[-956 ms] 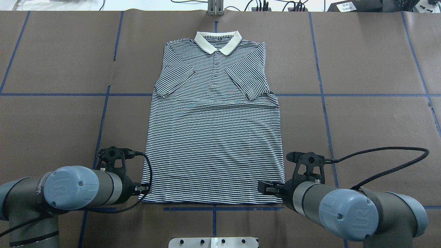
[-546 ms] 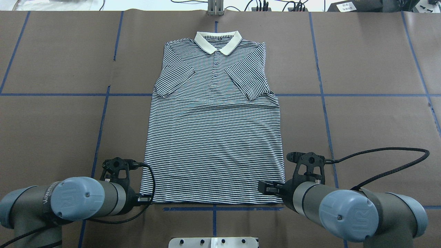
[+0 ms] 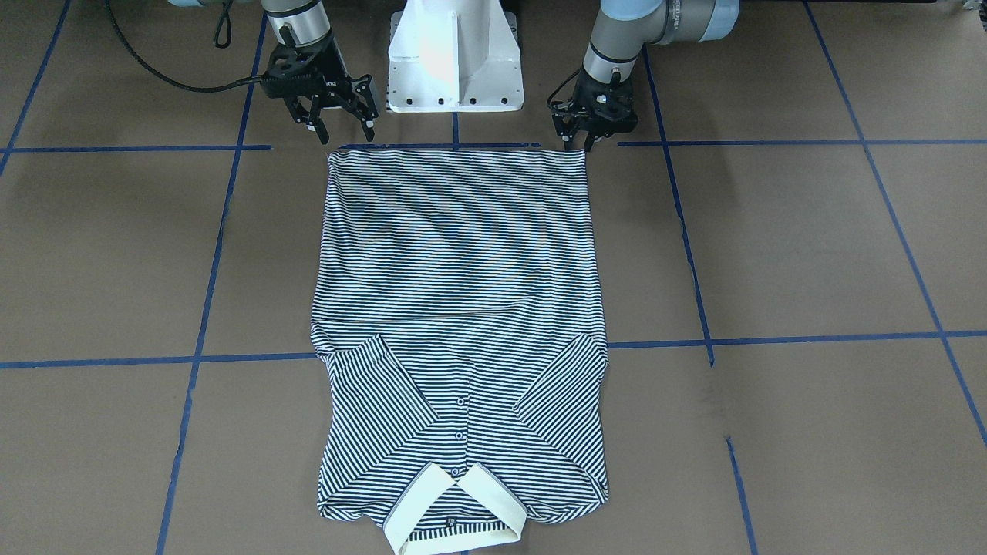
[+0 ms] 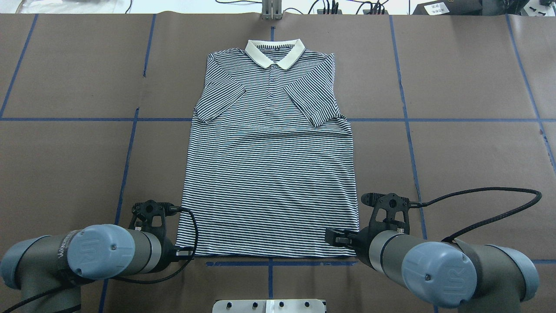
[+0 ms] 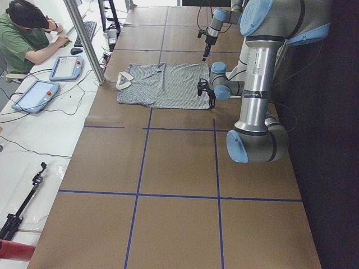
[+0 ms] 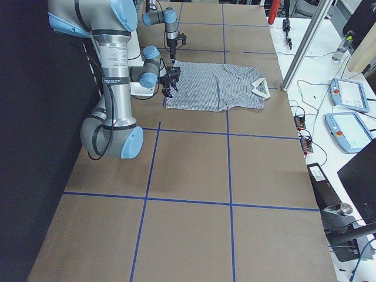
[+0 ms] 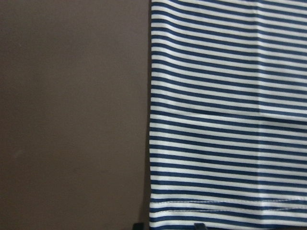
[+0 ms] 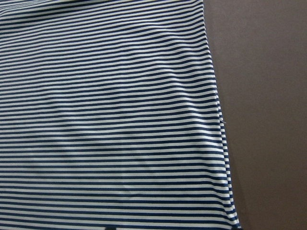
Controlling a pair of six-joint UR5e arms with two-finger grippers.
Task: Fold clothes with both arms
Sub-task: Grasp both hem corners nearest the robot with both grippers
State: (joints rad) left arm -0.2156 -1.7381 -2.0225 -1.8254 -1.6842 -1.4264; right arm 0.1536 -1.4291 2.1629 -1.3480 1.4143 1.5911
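The shirt (image 4: pixel 269 174) lies flat and face up on the table (image 4: pixel 65 165), buttons showing. Its collar (image 4: pixel 274 52) is at the far end, well ahead of both claws. Both sleeves (image 4: pixel 219 98) are already folded in across the chest, so the side edges run roughly straight. Body not folded yet: the hem (image 4: pixel 269 254) lies flat at the near end, right by the claws.

L claw (image 3: pixel 578 141): points down at its hem corner. Jaws set narrow but not closed. L wrist cam shows two dark tips apart w/ the corner of the hem lying between them. Cloth there is flat, not lifted, so prob. no pinch yet.

R claw (image 3: pixel 344 132): jaws spread wide, holding nothing. It hangs just robot-side of its hem corner. That corner is just ahead of the tips, not between them as far as the front cam shows. R wrist cam shows stripes + the side edge, two dark tips just peeking in at the bottom.

Progress, my read: sleeves done = the early part. Left to do: grab both hem corners, lift, carry the hem fwd toward the collar, lay it down; maybe a 2nd fold after. So early-to-mid, at the reach-for-hem step. L looks a touch further on than R. R prob. needs to advance onto its corner before both close together; uneven grabs would skew the fold.
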